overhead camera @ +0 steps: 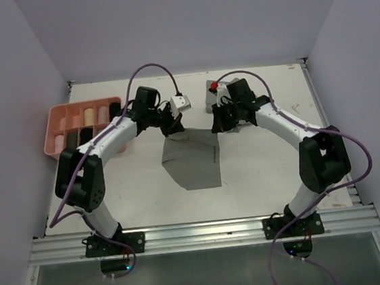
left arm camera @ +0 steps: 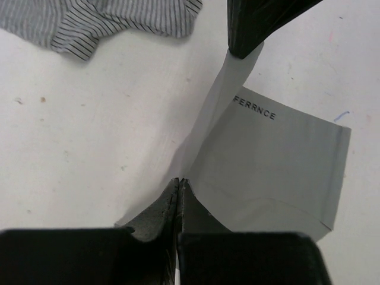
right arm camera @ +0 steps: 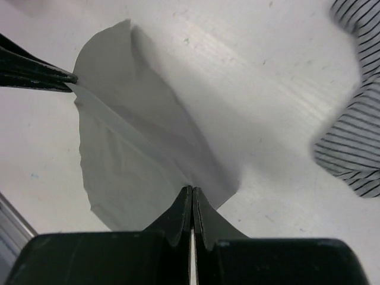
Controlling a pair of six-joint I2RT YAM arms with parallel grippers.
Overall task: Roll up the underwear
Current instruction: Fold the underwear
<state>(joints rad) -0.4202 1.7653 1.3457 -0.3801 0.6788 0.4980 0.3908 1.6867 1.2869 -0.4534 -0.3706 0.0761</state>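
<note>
A plain grey underwear [overhead camera: 193, 159] with a printed waistband lies spread on the white table, its far edge lifted between my two grippers. My left gripper [overhead camera: 173, 125] is shut on its far left corner; in the left wrist view the jaws [left arm camera: 179, 181] pinch the fabric [left arm camera: 273, 166]. My right gripper [overhead camera: 219, 126] is shut on its far right corner; the right wrist view shows the jaws [right arm camera: 192, 190] closed on the cloth [right arm camera: 124, 154]. A grey striped underwear [left arm camera: 119, 21] lies crumpled just beyond; it also shows in the right wrist view [right arm camera: 356, 136].
A pink plastic tray [overhead camera: 57, 124] with compartments holding several rolled garments stands at the far left by the wall. Walls enclose the table on three sides. A metal rail [overhead camera: 199, 233] runs along the near edge.
</note>
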